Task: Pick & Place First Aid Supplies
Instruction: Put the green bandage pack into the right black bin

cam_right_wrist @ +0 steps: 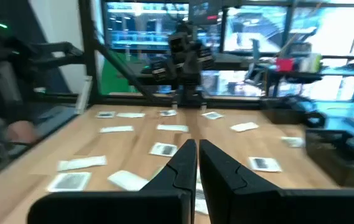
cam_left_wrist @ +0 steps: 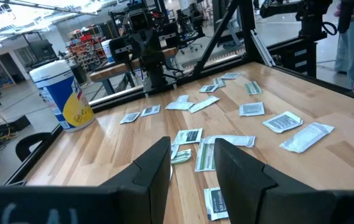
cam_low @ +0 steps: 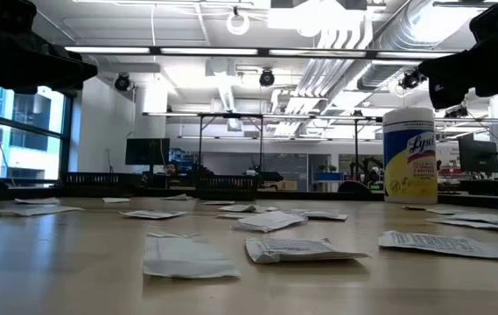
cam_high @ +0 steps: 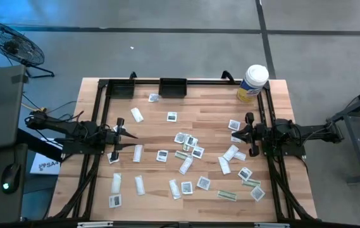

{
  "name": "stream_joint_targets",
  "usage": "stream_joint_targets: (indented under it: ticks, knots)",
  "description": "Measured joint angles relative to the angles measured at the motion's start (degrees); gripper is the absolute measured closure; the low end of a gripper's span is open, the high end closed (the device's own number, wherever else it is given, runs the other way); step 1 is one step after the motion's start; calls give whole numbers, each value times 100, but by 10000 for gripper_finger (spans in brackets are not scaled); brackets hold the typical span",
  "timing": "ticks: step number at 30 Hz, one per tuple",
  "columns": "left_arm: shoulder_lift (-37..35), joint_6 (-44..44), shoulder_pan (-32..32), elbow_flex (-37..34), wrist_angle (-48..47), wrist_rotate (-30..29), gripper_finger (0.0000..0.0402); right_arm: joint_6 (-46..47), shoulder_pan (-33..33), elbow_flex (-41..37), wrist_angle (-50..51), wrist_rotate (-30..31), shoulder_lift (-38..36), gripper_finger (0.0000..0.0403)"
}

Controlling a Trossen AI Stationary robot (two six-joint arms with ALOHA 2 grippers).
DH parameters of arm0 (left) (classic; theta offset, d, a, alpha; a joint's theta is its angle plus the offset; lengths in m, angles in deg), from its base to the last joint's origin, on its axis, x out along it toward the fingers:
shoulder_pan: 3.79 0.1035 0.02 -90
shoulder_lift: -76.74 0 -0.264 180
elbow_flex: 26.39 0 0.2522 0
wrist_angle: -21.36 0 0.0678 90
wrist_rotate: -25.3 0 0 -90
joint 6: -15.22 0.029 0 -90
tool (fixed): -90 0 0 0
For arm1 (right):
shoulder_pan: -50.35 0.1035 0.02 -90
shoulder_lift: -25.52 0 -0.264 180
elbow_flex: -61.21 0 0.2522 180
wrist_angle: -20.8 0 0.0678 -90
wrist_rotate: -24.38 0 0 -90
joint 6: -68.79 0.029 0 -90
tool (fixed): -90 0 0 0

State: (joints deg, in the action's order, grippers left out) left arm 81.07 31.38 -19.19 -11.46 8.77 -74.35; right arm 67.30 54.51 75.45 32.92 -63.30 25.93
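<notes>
Left gripper [cam_high: 128, 137]: fingers slightly spread, empty, above bare wood.
Right gripper [cam_high: 246, 134]: fingers nearly pressed together, empty.
Small flat white first aid packets [cam_high: 186, 152]: scattered between both grippers.

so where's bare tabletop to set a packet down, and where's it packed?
Free: the back-middle strip between the black bin and the white tub, and the wood just ahead of the left gripper. Packed: the first aid supplies cluster mid-table and run to the front-right corner near the right gripper.
</notes>
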Motion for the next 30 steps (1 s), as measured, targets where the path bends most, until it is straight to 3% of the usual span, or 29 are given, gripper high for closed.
stream_joint_targets:
  ticks: [12, 17, 20, 24, 30]
  knots:
    - [-2, 0, 0, 1, -2, 0, 280, -187, -1, 1, -913, 253, -1, 391]
    - [-2, 0, 1, 1, -2, 0, 280, -457, -1, -1, -1544, 1260, -1, 394]
    - [-2, 0, -2, 0, -2, 0, 280, -474, -1, 0, -1643, 1415, 37, 399]
    - [-2, 0, -2, 0, 0, 0, 280, 211, 31, -1, -1643, 1683, 426, 401]
    - [-2, 0, -1, -2, -2, 0, 280, 1271, 292, 104, -1678, 1970, 1596, 402]
